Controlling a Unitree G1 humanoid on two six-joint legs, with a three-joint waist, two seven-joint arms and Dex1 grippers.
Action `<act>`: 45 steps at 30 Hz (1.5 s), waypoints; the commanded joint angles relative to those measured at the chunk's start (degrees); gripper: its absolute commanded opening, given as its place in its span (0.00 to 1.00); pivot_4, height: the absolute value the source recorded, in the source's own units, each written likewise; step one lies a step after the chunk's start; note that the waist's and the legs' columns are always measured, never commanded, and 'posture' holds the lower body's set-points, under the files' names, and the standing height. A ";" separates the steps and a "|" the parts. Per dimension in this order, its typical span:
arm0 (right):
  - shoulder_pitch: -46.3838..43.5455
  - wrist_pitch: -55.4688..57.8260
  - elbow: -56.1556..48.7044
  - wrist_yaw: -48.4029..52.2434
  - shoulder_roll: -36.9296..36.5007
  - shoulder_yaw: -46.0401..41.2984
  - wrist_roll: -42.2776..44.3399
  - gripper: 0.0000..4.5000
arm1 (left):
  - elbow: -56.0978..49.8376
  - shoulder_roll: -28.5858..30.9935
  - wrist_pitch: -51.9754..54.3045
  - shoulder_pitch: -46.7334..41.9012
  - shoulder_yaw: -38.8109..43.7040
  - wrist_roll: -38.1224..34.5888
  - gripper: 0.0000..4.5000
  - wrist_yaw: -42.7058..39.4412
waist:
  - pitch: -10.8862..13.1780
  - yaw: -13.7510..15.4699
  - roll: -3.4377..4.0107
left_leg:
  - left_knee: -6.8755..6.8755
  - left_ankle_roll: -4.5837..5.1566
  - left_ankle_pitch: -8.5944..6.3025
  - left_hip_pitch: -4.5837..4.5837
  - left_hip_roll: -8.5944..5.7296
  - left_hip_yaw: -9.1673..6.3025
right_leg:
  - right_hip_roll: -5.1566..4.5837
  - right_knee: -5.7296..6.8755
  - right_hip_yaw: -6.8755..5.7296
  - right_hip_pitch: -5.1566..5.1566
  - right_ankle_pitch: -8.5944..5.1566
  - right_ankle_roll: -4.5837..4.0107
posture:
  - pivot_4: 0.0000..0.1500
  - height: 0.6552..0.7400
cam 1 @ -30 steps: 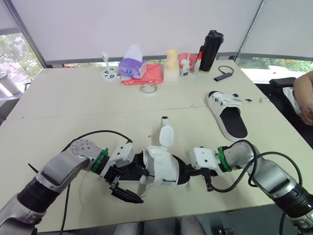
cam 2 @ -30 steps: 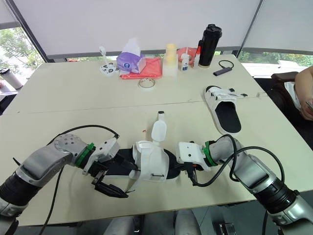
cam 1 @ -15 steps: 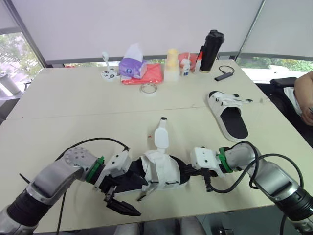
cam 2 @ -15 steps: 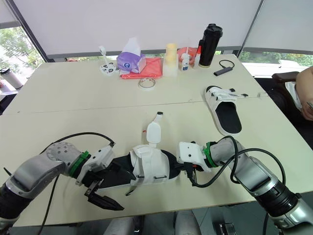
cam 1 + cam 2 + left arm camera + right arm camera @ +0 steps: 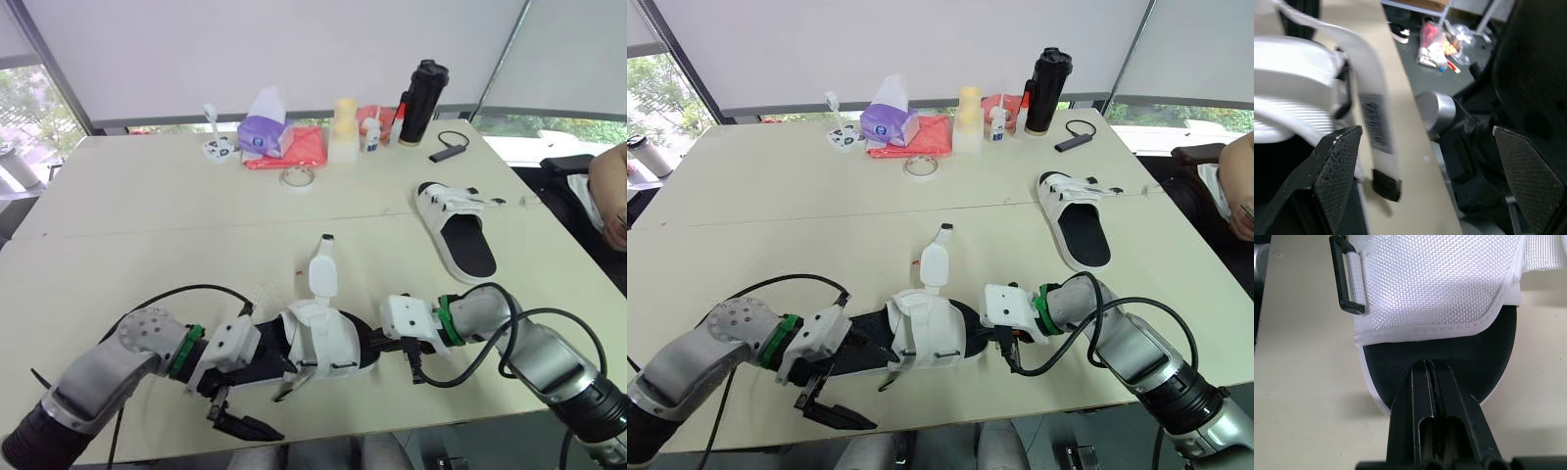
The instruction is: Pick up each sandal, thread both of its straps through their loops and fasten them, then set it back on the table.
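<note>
Your left gripper [image 5: 1425, 131] stands with its fingers spread wide apart, and near one finger the sandal's [image 5: 1293, 83] black-tipped white strap [image 5: 1374, 117] trails loose past a black loop [image 5: 1344, 100] along the table [image 5: 1413, 164] edge.

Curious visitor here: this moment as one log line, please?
right gripper: shut on toe of white-strapped black-soled sandal | left gripper: open by its heel | strap: loose | second sandal: on table

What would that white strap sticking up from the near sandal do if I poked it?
Probably flop over: the strap looks like thin woven webbing, curving up from the sandal. It would likely bend rather than snap. It seems light, so it should move easily.
</note>
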 commanded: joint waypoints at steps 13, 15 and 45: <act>1.97 2.93 2.31 -1.10 -0.41 1.85 -3.52 0.00 | -1.77 -7.77 -2.51 -3.86 -6.54 8.36 0.99 7.71 | -0.01 0.10 -0.01 | -0.02 0.01 0.00 -0.01 0.03 -0.02 | 0.03 -0.03 -0.18 0.09 0.01 0.00 | 1.00 1.00; 2.00 2.99 2.27 -1.18 -0.42 1.80 -3.49 0.00 | -1.97 -8.11 -1.52 -5.06 -7.32 9.14 0.99 8.87 | -0.01 0.10 -0.01 | -0.01 0.01 0.00 0.00 0.03 -0.02 | 0.04 -0.03 -0.22 0.24 0.01 0.00 | 1.00 1.00; 2.40 3.33 2.10 -2.06 0.00 1.70 -3.53 0.00 | 1.67 -10.58 11.21 -9.52 2.77 -3.23 0.01 14.42 | -0.02 -0.03 0.00 | 0.06 0.03 0.02 0.07 0.03 -0.21 | 0.10 0.06 -0.53 0.43 0.02 0.04 | 1.00 1.00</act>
